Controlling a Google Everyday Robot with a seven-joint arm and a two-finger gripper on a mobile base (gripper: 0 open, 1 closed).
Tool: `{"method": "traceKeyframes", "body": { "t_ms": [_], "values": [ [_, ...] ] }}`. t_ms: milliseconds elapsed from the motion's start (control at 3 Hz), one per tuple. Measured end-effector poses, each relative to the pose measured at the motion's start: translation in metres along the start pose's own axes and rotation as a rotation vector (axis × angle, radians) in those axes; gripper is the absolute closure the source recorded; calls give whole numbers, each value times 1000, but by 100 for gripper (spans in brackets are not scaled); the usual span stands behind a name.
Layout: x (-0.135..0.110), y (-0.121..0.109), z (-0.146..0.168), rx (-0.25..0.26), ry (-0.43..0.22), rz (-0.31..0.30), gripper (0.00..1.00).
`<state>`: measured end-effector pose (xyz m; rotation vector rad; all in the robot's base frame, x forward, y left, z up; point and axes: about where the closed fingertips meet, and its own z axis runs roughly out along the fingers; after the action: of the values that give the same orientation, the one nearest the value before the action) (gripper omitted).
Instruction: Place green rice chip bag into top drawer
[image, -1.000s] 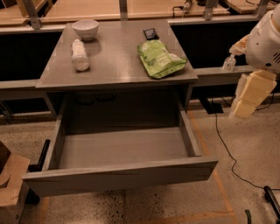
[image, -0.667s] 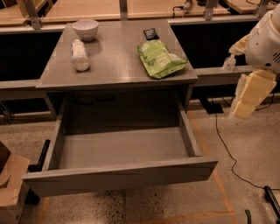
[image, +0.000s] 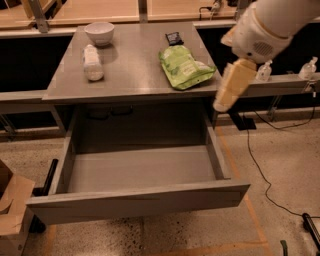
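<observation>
The green rice chip bag (image: 185, 67) lies flat on the right part of the grey desk top (image: 132, 75). The top drawer (image: 140, 200) is pulled out wide under the desk, and its inside is bare. My gripper (image: 222, 102) hangs from the white arm at the upper right. It points down, just off the desk's right edge, to the right of the bag and a little below it, above the drawer's back right corner. It holds nothing that I can see.
A white plastic bottle (image: 92, 62) lies on the desk's left part, with a white bowl (image: 99, 32) behind it. A small black packet (image: 173, 37) lies behind the bag. A cardboard box (image: 10, 210) stands at the lower left. A cable (image: 257, 165) runs on the floor at the right.
My arm and gripper have moved left, from well right of the desk to its right edge, closer to the bag. The bag and the drawer have not moved.
</observation>
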<state>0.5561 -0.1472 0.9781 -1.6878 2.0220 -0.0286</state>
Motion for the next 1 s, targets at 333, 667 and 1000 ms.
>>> {"method": "traceKeyframes", "body": {
  "t_ms": [333,667,1000],
  "values": [
    [-42,-55,53,10,-52,19,0],
    [-64,-83,84,36,-85,55,0],
    [-66,-86,88,37,-90,58,0]
  ]
}}
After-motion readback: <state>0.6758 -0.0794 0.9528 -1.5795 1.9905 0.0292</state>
